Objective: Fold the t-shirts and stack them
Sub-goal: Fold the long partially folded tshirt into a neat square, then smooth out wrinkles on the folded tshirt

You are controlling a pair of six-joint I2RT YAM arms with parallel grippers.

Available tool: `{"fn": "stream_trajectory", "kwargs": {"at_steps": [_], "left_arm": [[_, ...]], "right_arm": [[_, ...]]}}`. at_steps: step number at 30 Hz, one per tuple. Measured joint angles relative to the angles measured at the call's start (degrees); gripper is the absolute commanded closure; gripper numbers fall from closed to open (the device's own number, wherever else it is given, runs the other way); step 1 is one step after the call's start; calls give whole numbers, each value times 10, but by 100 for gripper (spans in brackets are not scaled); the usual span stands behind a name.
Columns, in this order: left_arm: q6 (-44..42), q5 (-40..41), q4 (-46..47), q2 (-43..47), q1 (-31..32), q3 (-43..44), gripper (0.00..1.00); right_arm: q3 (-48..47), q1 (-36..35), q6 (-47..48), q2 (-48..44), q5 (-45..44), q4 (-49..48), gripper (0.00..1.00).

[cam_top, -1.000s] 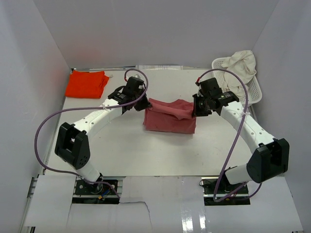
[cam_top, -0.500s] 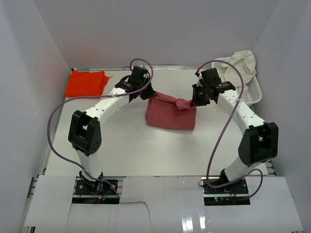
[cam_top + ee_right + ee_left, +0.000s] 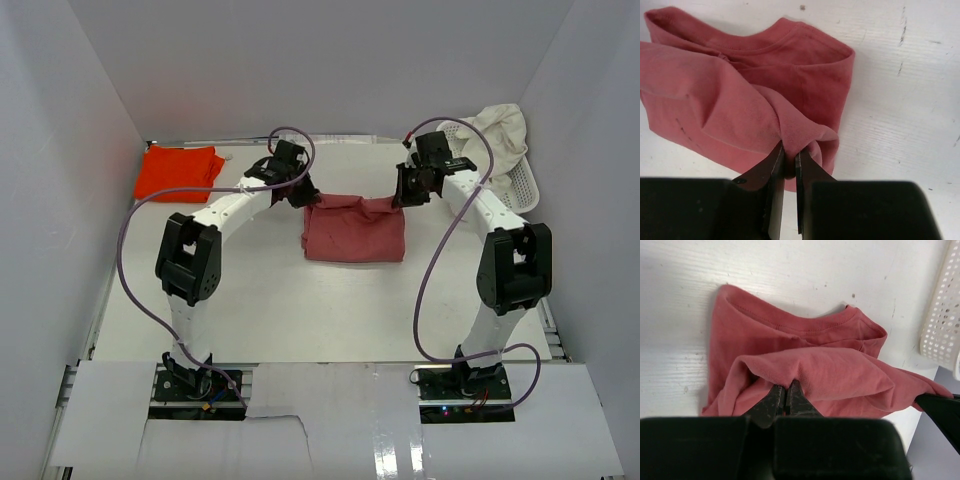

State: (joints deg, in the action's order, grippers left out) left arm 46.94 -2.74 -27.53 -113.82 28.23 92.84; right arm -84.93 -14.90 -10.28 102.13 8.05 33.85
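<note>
Pinching the dusty rose-red t-shirt (image 3: 355, 238) at centre frame, your left gripper (image 3: 786, 390) and right gripper (image 3: 788, 151) each clamp an upper corner. It looks light and limp, so grip doubled edges.

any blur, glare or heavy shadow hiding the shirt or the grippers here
Top external: even soft light, no glare on the rose-red shirt, faint shadows only. Left wrist: shirt sharp, left gripper a dark, slightly soft mass near the lens. Right wrist: seams crisp, right gripper dark but readable, pinching the shirt.
</note>
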Motion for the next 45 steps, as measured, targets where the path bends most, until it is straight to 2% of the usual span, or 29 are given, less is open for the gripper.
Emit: {"fn": "stream_trajectory", "kwargs": {"at_steps": [9,12,13,15,17,18,19,20,22,27,33,35,37,38,39,42,45], "left_arm": [[9,-19,11,-39,-42,42,100],[10,-26,12,-58,-45,58,100],[10,-27,14,-65,-45,62,98],[9,-30,21,-77,-46,65,87],[9,-34,25,-87,-48,65,62],[7,-34,28,-90,-49,65,36],[6,-34,32,-94,-50,65,24],[12,-32,40,-96,-51,65,7],[13,-31,47,-97,-52,65,2],[11,-16,89,-95,-56,65,2],[-16,-13,137,-33,-58,23,7],[-19,-34,153,3,-59,2,10],[-19,-65,176,29,-60,-14,14],[-17,-82,188,37,-60,-21,22],[-15,-102,210,42,-60,-31,48],[1,-153,277,48,-59,-79,100],[12,-196,313,17,-57,-97,100]], "right_arm": [[-38,32,2,51,15,-31,92],[-39,35,2,70,21,-45,89],[-39,36,2,77,22,-52,84],[-39,38,3,93,23,-63,73],[-42,41,3,107,21,-73,65],[-44,43,2,113,20,-80,58],[-46,44,1,116,16,-87,45],[-46,46,1,118,11,-100,44],[-47,49,-1,119,2,-119,42],[-39,52,-2,104,-7,-185,40],[-12,53,-5,31,17,-226,44],[-12,53,-9,18,44,-234,53],[-10,54,-18,16,83,-243,80],[-6,54,-24,17,102,-250,92],[1,54,-33,19,122,-253,92],[19,54,-62,37,178,-275,92],[46,56,-106,65,230,-328,92]]}}
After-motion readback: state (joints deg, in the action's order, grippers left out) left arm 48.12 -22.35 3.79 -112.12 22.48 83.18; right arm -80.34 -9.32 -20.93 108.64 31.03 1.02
